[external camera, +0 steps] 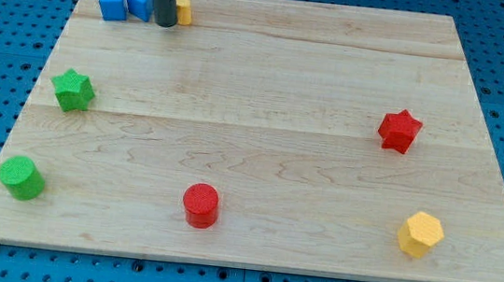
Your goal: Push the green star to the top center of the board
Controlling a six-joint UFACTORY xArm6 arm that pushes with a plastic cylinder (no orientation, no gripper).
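One green star (73,90) lies toward the view's bottom-left of my tip (165,24), which has no fingers and sits among blocks at the tabletop's (287,79) top-left.

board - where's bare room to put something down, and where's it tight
Free: the wide middle, between the green star at the view's left and the red star at right, above the red cylinder. Also the top right. Crowded: top left, where my tip meets blue blocks and a yellow block.

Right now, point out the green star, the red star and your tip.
green star (73,90), camera view, centre of its top face
red star (399,130), camera view, centre of its top face
my tip (165,23), camera view, rod's very lower end
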